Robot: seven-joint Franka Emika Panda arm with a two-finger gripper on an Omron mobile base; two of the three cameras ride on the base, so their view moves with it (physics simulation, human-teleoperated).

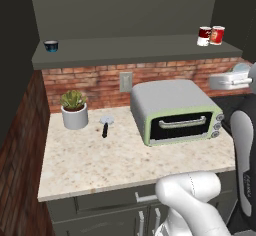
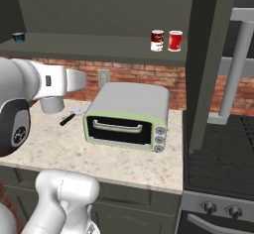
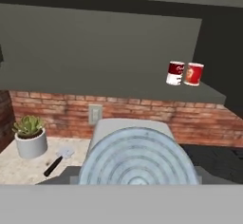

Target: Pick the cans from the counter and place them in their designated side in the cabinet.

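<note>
The cabinet shelf holds two cans: dark red-and-white can beside the brighter red can. A blue bowl sits far along the shelf from them. The gripper's fingers grasp a grey-rimmed can

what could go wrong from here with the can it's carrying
The carried can looks lower than the cabinet shelf, so it may strike the board's front edge when lifted. The dark red and white can and the brighter red can stand close together on that shelf, so a tight placement could topple them.
</note>
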